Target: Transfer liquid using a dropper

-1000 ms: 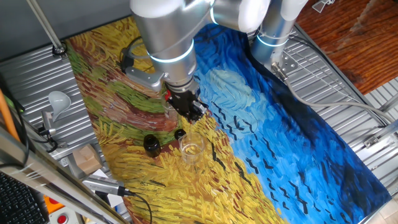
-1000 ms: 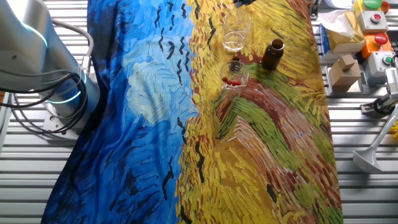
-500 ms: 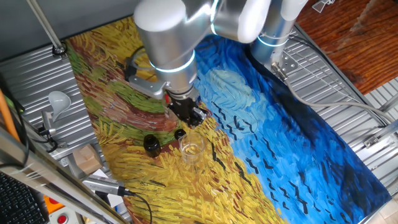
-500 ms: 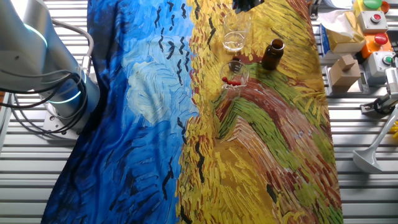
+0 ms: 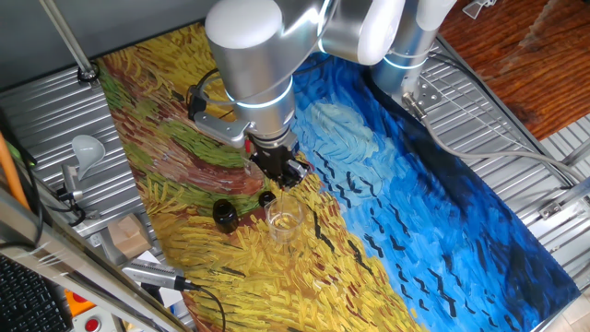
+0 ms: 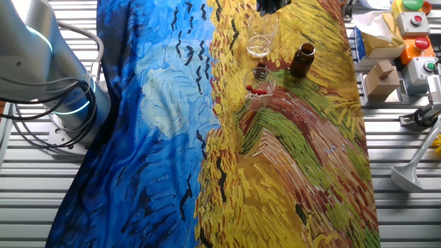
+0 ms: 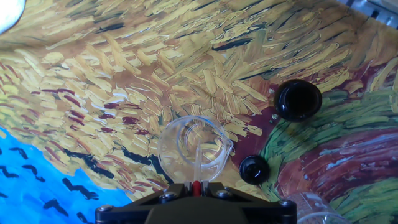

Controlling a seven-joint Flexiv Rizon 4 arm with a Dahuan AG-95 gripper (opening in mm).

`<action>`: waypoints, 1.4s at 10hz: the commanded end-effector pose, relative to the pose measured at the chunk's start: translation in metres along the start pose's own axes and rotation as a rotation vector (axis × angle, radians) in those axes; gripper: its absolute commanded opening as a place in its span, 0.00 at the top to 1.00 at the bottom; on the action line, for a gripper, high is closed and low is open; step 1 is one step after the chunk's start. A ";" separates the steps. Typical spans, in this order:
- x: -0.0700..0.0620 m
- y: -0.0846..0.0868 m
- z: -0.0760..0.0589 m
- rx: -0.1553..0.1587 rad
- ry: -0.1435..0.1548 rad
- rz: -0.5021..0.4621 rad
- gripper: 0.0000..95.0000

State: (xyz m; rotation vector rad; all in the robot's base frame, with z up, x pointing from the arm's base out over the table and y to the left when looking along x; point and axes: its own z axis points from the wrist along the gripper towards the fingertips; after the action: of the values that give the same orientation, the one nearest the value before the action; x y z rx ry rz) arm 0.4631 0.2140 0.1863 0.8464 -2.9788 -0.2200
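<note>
The hand view looks straight down on an empty-looking clear glass (image 7: 193,151), and the thin clear tube of the dropper (image 7: 198,167) hangs from the end effector (image 7: 196,185) with its tip over the mouth of this glass; a bit of the red bulb shows between the black fingers, so the end effector is pinching the dropper at the bulb. To the right of the glass lie the small black bottle cap (image 7: 254,169) and, further, the open dark bottle (image 7: 298,99), seen from above. In one fixed view the end effector (image 5: 282,170) stands just above the same glass (image 5: 284,221), with the bottle (image 5: 224,214) near it. The other fixed view shows a second glass (image 6: 260,85) holding spare red-bulb droppers, beside the brown bottle (image 6: 302,60). I judge the task is in its late part: the dropper is already taken and carried over the receiving glass, and what is left is to squeeze the bulb and to put the dropper back. I cannot tell if liquid is inside the tube. The cap and bottle stand close on one side, so the room is tight there, while the painted cloth (image 5: 433,212) on the desk toward the blue part is open.
</note>
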 end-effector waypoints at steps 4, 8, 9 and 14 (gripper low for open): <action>0.000 0.000 0.000 0.000 -0.009 0.018 1.00; -0.009 0.013 0.006 0.016 -0.007 0.048 1.00; -0.010 0.014 0.006 0.019 -0.006 0.047 1.00; -0.012 0.017 0.017 0.046 -0.019 0.045 1.00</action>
State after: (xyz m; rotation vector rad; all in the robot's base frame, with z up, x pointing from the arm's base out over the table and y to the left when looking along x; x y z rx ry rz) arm 0.4626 0.2367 0.1704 0.7875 -3.0292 -0.1597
